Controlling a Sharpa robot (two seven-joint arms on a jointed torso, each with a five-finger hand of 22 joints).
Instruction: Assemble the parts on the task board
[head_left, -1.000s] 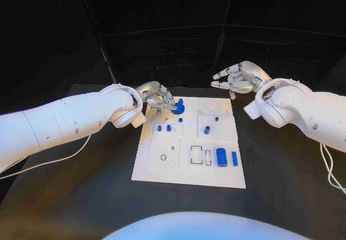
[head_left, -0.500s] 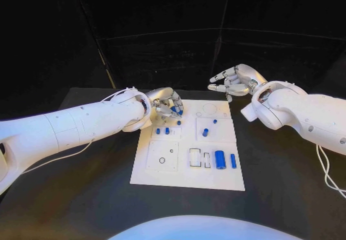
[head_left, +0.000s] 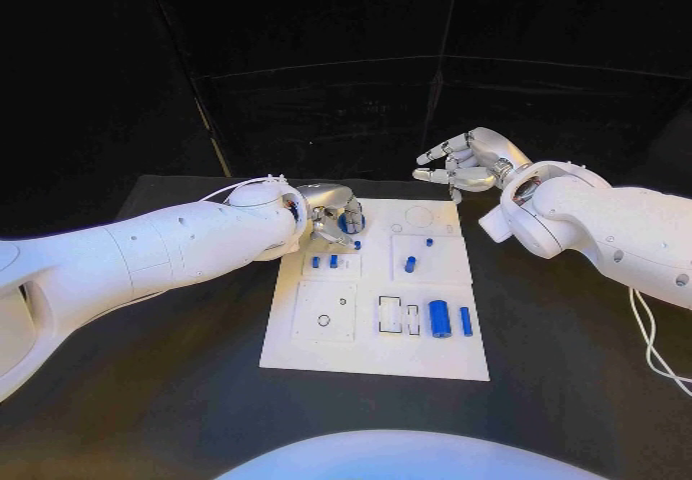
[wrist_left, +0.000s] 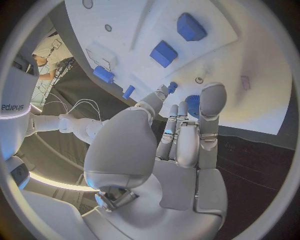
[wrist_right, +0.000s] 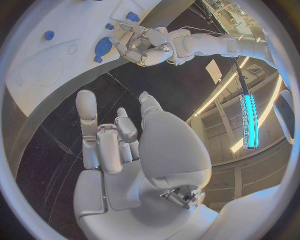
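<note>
Left hand over the board's far-left corner, right hand off the board.

Your left hand has its fingers close together over a round blue part; you cannot tell if they grip it. Your right hand hovers with fingers slightly open, holding nothing, beyond the white board, on which other blue parts lie.

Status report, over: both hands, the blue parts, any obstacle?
Left hand on round blue disc part at far left corner of white task board. Right hand slightly open, hovering off board. Nothing blocking.
</note>
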